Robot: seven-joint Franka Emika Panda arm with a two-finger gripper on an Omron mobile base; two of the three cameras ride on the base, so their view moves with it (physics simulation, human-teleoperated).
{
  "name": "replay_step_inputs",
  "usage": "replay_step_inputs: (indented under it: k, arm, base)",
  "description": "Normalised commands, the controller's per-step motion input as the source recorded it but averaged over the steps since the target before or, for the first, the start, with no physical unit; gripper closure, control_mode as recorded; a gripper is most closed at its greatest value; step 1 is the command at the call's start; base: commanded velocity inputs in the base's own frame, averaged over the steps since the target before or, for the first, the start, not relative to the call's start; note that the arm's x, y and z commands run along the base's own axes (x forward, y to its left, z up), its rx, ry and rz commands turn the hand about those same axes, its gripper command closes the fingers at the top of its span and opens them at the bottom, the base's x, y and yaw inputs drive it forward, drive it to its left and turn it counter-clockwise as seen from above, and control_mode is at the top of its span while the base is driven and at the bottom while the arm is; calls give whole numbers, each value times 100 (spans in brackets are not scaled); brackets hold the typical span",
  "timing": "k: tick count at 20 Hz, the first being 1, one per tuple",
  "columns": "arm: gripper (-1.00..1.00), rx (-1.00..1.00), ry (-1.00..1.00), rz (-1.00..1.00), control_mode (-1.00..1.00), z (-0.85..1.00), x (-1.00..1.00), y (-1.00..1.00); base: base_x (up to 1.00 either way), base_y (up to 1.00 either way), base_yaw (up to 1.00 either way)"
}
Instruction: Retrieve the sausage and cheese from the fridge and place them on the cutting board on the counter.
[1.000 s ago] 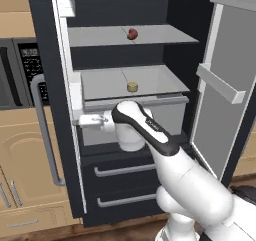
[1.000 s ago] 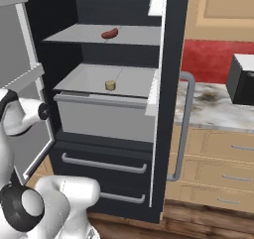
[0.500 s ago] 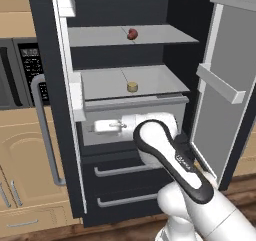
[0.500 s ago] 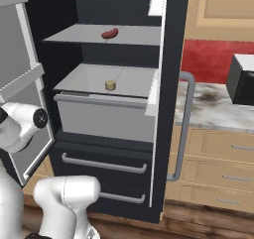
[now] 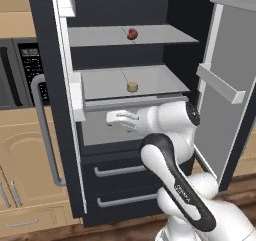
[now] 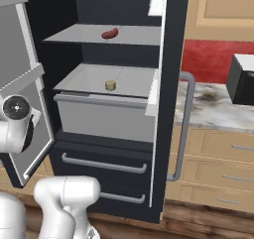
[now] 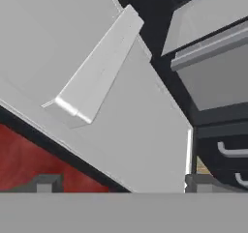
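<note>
- The sausage (image 5: 132,33), short and reddish-brown, lies on the upper light grey shelf (image 5: 100,35) of the open fridge (image 5: 50,110); the right base view shows it (image 6: 110,33) curved, near the middle of that shelf.
- The cheese (image 5: 132,87), a small pale yellow-tan chunk, sits one level down, on the flat top over the grey bin (image 6: 104,119), almost straight below the sausage. In the right base view the cheese (image 6: 110,85) stands towards the front of that surface.
- Both fridge doors stand open, their pale inner faces and door ledges showing; below the bin are two black drawers with grey bar handles (image 6: 104,163).
- The gripper (image 5: 119,119) is in front of the grey bin, below the cheese and apart from it, reaching towards the left side of the fridge. In the hand view its two dark fingertips (image 7: 46,183) stand far apart at the bottom edge, spread wide with nothing between them.
- The hand view looks at the inside of a fridge door with its slanted ledge (image 7: 97,67), the bin and the drawer handles off to the right.
- The counter (image 6: 218,106), marble with brown veining, runs to the right of the fridge over light wood cabinets, with a dark appliance (image 6: 242,79) standing on it before a red wall.
- A wall oven (image 5: 22,70) sits left of the fridge; its small display is too blurred to read.
- A short dark marking on the robot's forearm (image 5: 181,190) cannot be read either.
</note>
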Motion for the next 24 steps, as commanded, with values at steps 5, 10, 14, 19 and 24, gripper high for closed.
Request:
replay_step_inputs:
  k: [5, 10, 14, 19, 24]
  arm:
    - [-100, -49, -13, -22, -100, -64, 23, -79]
    - [-100, -60, -1, -23, -100, 1, 2, -94]
    - [-100, -46, 6, -21, -100, 55, 13, -83]
    - [-100, -13, 6, -13, -100, 76, 0, -42]
    - [-100, 0, 9, -1, -100, 59, -6, -36]
  base:
    - [0, 0, 0]
    - [0, 0, 0]
    - [0, 0, 0]
    - [0, 0, 0]
    - [0, 0, 0]
